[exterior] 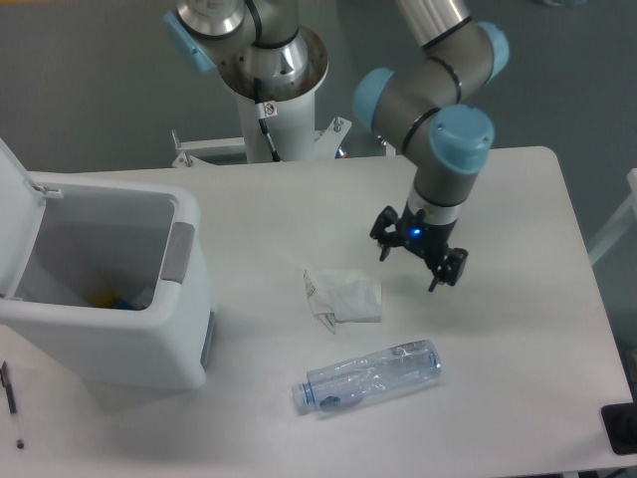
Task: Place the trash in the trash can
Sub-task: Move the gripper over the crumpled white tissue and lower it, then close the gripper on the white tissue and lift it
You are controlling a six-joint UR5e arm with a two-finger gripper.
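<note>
White bench (498,398) fills the view against a grey backdrop. Above it hangs the end effector (416,261), its two black fingers spread apart and holding nothing, a small blue light glowing at its wrist. Just to its left, a crumpled white paper wrapper (341,296) lies on the bench. Nearer the front edge lies a crushed clear plastic bottle (368,376) on its side, bluish cap pointing left. Well apart, at the left, stands the white trash can (119,339), lid raised. A thin black pen (10,398) lies at the far left edge.
</note>
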